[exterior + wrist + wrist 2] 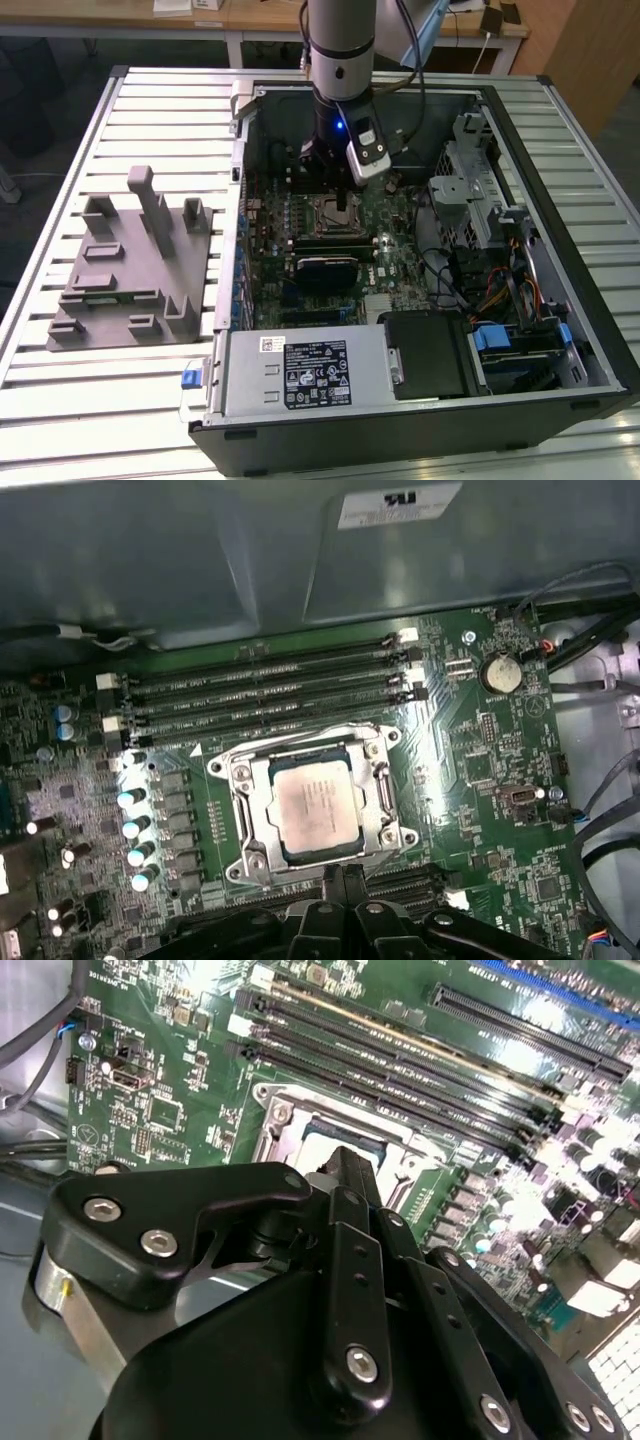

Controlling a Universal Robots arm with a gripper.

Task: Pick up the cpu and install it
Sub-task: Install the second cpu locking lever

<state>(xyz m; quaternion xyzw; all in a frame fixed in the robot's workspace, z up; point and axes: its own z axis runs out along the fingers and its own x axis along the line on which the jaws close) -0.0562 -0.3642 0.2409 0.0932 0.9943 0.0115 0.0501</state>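
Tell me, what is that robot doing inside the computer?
The robot arm is reaching down into an open computer case. Its claw hangs just over the motherboard. The cpu, a small silver square, already lies in its socket, right beside the claw's tip. The grey fixture sits on the table outside the case.

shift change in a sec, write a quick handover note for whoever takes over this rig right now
Gripper: inside the open computer case, just above the motherboard beside the CPU socket; whether its fingers are open or shut can't be told.
The cpu: lying flat inside the socket frame in the first wrist view, silver top up. Nothing is seen held at the fingertips.
Grey fixture: on the table at the exterior view's left, with no chip visible on it.
Done: cpu appears placed in the socket.
Left: confirm seating; the latch state isn't clear.
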